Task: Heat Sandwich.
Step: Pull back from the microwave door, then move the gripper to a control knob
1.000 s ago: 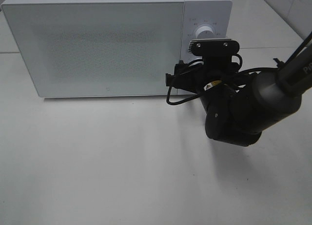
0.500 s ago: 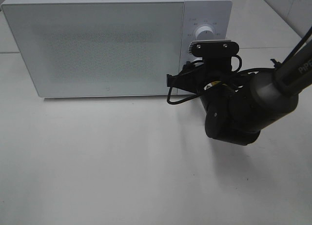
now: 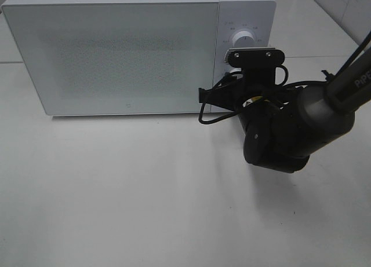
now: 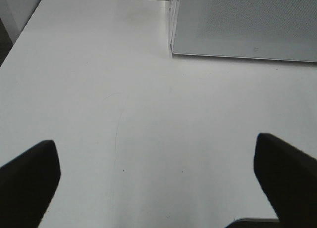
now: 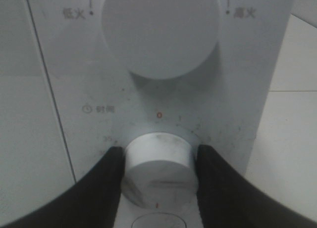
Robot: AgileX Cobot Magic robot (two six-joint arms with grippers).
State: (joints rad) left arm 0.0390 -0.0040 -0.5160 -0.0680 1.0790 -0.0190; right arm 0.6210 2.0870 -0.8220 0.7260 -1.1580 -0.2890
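Setting the timer on the closed microwave (image 3: 127, 52). The right gripper (image 5: 158, 171) is closed on the timer knob (image 5: 158, 161), the lower of the two dials on the control panel (image 5: 247, 89). One black finger (image 5: 106, 188) appears pressed to one flank of the knob and the other finger to the opposite flank. The larger power knob (image 5: 159, 30) above it is untouched. The left gripper (image 4: 157, 178) hangs wide open over bare table (image 3: 145, 191), holding nothing, well back from the microwave. The sandwich appears in no view. The door (image 3: 116, 52) is shut and its frosted panel shows nothing behind it, so the sandwich is presumably inside, though this cannot be confirmed. For a clean turn, the wrist axis should run through the centre of the knob, so that the fingers rotate it rather than sweep across its face. The grip need only be firm enough not to slip on the smooth white rim. The printed scale rises from the red zero (image 5: 159, 115) toward the side where the higher digits sit, so the turn should probably go that way and stop at a short setting. The knob's own pointer is not clearly readable here. The main risks are the fingers sliding around the rim without moving the dial, and an overshoot on the scale.
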